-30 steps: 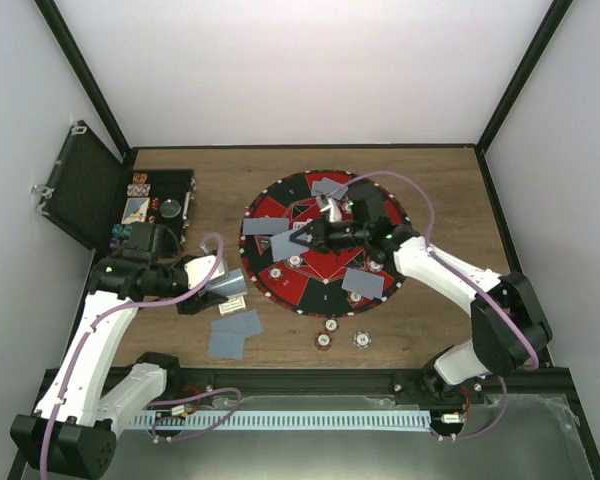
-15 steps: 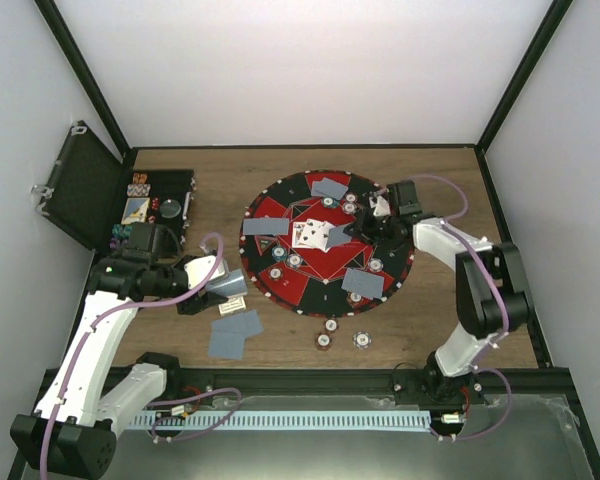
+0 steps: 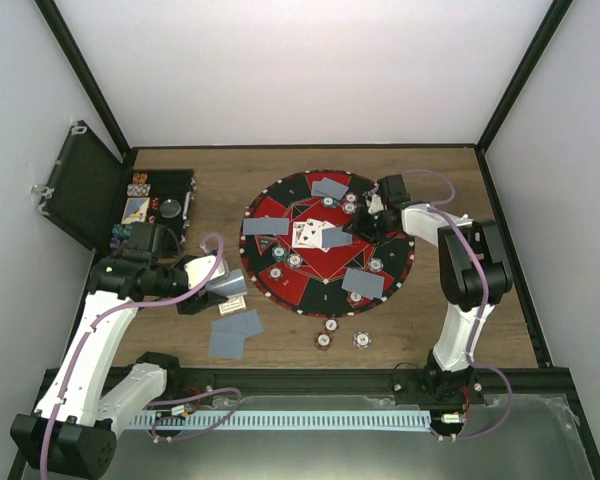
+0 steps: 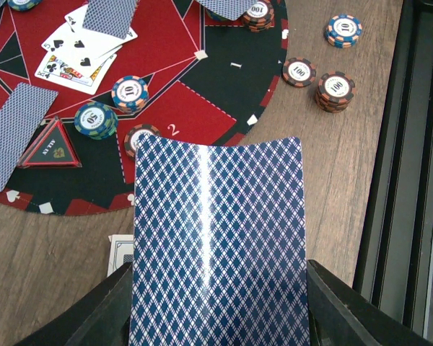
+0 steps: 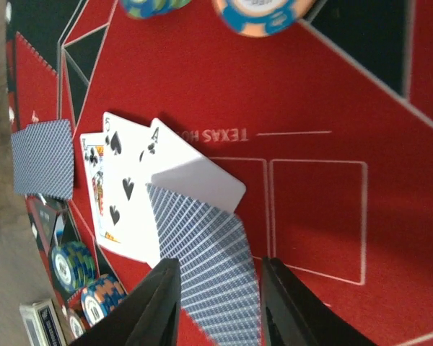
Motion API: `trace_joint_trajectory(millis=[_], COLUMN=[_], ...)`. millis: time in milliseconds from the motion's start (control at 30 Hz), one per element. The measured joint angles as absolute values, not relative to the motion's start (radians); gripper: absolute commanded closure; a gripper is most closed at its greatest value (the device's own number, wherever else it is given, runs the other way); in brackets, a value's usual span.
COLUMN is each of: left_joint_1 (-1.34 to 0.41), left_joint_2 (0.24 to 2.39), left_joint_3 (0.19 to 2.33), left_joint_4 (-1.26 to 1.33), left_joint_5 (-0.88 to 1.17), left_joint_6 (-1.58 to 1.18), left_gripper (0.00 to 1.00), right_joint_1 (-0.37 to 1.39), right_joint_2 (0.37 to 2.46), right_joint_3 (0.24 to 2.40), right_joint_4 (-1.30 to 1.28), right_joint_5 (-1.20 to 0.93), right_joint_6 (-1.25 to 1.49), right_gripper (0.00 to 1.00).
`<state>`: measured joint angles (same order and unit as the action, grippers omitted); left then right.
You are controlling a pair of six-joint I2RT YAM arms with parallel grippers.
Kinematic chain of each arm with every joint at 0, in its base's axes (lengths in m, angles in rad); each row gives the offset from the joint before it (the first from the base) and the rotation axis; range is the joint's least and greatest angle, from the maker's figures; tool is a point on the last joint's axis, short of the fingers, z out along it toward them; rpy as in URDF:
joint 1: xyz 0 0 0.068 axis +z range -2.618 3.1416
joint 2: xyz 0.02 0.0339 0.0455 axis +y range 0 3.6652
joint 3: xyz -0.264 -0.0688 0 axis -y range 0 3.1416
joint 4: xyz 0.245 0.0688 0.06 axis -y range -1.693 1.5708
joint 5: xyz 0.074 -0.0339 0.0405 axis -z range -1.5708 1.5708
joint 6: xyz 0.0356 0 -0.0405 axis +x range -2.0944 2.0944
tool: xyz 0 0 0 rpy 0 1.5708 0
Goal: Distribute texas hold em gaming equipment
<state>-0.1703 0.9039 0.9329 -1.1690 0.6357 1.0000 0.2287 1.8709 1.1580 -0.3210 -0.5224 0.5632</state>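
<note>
Top view: your left pincer (image 3: 223,285) off mat's (image 3: 320,285) 8 o'clock edge, above desk (image 3: 430,320); right pincer (image 3: 358,228) over mat, 2 o'clock of centre.
Left wrist: pincer pressed onto blue-backed card (image 4: 216,216), card bowed.
Right wrist: tips spread, face-down card (image 5: 202,245) lying between them, overlapping three face-up cards (image 5: 126,187) at its 10 o'clock.

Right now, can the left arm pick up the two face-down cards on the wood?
Probably not yet: the left gripper is shut on a blue-backed card, though the two cards lie close with nothing between.
</note>
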Motion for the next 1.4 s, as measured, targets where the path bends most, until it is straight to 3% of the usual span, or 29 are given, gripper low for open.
trace_joint_trajectory(millis=[133,433,667,1000,1400], left_joint_1=[-0.170,-0.170,-0.170,-0.170,-0.170], left_joint_2=[0.906,0.913,0.913,0.913,0.915], left_joint_3=[0.933,0.933,0.933,0.933,0.936], left_joint_4=[-1.169,-1.169,-1.169,-1.169,-1.169], left_joint_5=[0.636,0.637,0.638,0.639,0.653], left_joint_6=[1.000,1.000,1.000,1.000,0.999], left_gripper=[0.95,0.95,0.95,0.95,0.95], right_joint_1=[0.228,0.233,0.345,0.690,0.892], right_joint_2=[1.872,1.800,1.626,1.485,1.554], right_joint_3=[1.176,1.200,1.185,1.089,1.059], right_joint_4=[-0.374,-0.476,-0.446,-0.172,-0.019], right_joint_5=[-0.448,-0.292,-0.358,-0.640,-0.703], right_joint_6=[0.542,0.525,0.580,0.765,0.878], right_gripper=[0.45,0.27,0.02,0.00,0.00])
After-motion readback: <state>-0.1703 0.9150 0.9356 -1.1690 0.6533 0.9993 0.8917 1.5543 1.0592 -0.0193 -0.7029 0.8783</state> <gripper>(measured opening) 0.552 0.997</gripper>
